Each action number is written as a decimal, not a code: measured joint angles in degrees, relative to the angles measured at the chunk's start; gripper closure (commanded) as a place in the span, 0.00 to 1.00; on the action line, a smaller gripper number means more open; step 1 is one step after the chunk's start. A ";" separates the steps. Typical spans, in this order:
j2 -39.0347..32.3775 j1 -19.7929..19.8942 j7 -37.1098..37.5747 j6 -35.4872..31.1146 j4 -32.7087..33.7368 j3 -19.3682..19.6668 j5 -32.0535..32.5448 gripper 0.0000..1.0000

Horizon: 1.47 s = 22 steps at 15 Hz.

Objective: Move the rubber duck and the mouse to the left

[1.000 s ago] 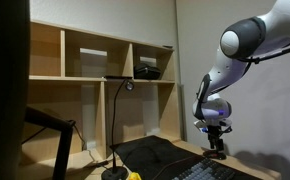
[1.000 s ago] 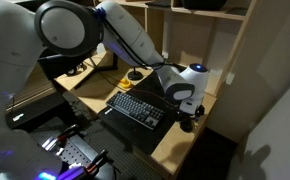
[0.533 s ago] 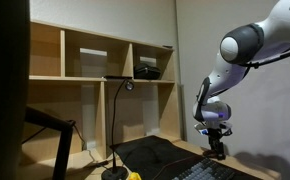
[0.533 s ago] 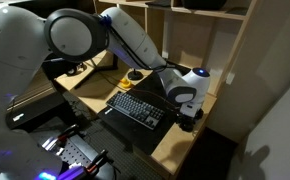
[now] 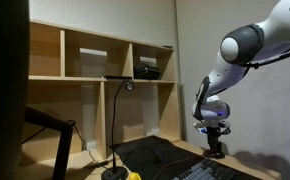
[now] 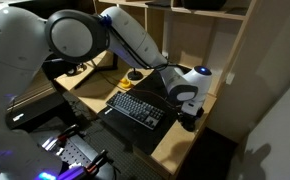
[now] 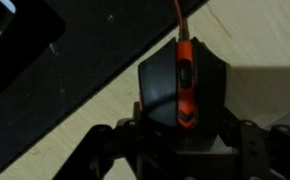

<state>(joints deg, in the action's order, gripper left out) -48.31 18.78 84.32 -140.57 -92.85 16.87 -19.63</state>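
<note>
One thing fills my wrist view: the mouse (image 7: 181, 85), black, with an orange strip and scroll wheel down its middle. Its long axis runs from the top of that picture to the bottom. The nose points up and away from the camera, where an orange cord (image 7: 177, 14) leaves it, and the broad rear end sits nearest the gripper (image 7: 185, 150). It lies flat on the pale wooden desk (image 7: 260, 35), just beside the edge of a dark mat (image 7: 65, 50) that slants across the upper left.

I see the two fingers (image 7: 120, 152) standing apart, one on each side of the mouse's rear half, with the body between them. The jaws are partly spread, about as wide as the mouse. The lower part of the picture is too dark for me to tell whether either pad touches the shell, and nothing looks lifted.

In both exterior views the gripper (image 5: 216, 150) (image 6: 188, 120) points straight down at the desk's far end, just past the keyboard (image 6: 137, 107), and it hides the mouse.

In an exterior view the rubber duck (image 5: 134, 176) is a small yellow spot at the bottom edge, touching or just beside the round lamp base (image 5: 114, 174), well apart from the gripper. I cannot tell which way it faces.
</note>
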 measured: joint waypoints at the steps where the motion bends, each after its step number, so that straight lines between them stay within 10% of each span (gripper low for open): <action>1: 0.09 0.04 -0.46 -0.27 0.21 -0.39 -0.31 0.56; 11: 14.90 -0.20 -17.91 -1.60 -4.53 -10.50 -8.08 0.56; 12: 16.77 -0.46 -20.03 -1.44 -5.89 -11.83 -9.46 0.31; 14: 17.87 -1.42 -19.80 -1.36 -6.34 -11.66 -9.74 0.31; 15: 17.62 -1.54 -19.79 -1.36 -6.34 -11.30 -9.74 0.56; 22: 16.23 -3.39 -22.78 5.36 -6.76 -13.67 -10.06 0.56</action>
<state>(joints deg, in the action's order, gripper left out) -32.08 15.39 61.54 -135.21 -99.60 3.20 -29.69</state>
